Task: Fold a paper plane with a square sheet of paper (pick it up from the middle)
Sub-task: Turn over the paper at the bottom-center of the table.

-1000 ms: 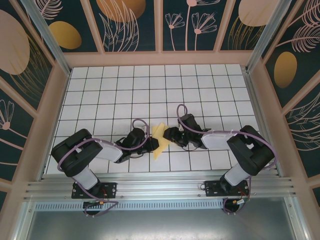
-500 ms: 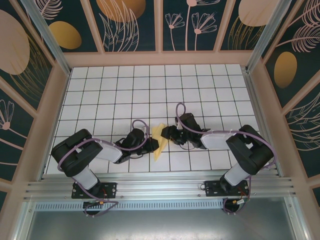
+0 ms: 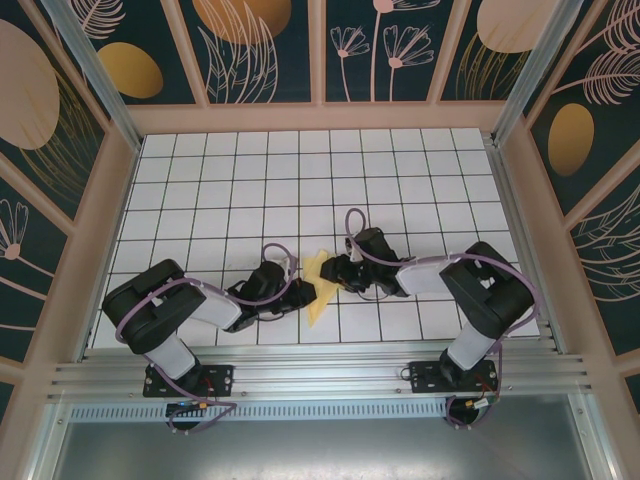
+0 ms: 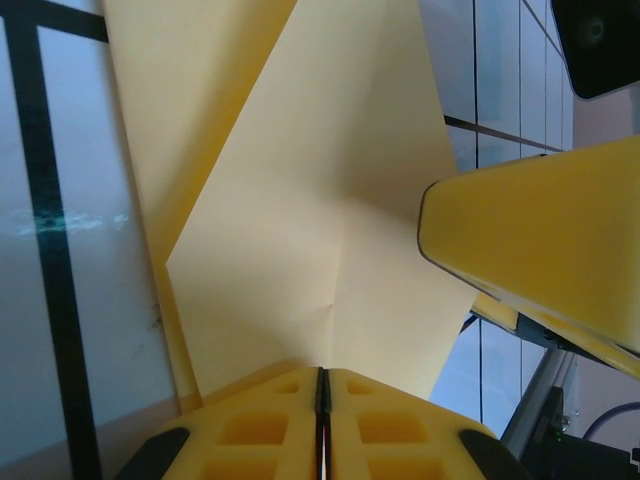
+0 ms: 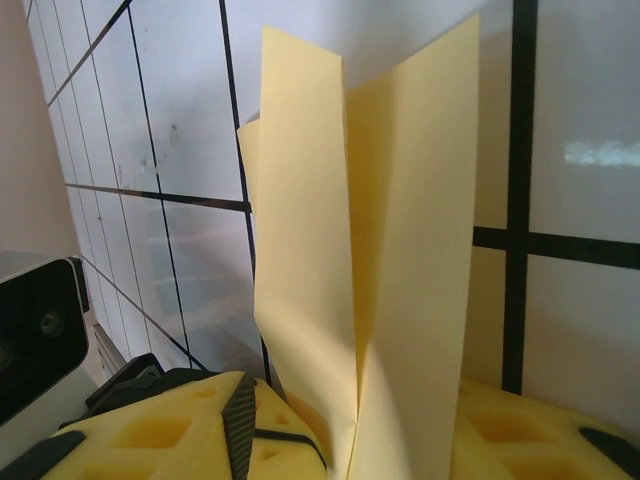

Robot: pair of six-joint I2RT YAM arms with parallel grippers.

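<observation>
The square sheet of paper (image 3: 318, 287) is pale yellow and creased into a pointed shape, held up between the two arms at the table's near middle. My left gripper (image 3: 300, 292) is shut on the paper's (image 4: 300, 200) centre crease, which runs out from between its closed pads (image 4: 270, 420). My right gripper (image 3: 336, 272) faces it from the right, and one of its fingers (image 4: 540, 240) shows in the left wrist view. In the right wrist view the folded paper (image 5: 400, 250) stands as a V between the right gripper's (image 5: 390, 425) spread fingers (image 5: 190, 430).
The white gridded table (image 3: 300, 180) stretches behind the arms. Patterned walls (image 3: 90, 250) close in the left, right and far sides. A metal rail (image 3: 320, 375) runs along the near edge by the arm bases.
My right gripper has slid left over the paper and its fingers have drawn closer together. The left gripper crept slightly toward the near edge, staying shut. The paper's flaps look pushed up narrower.
</observation>
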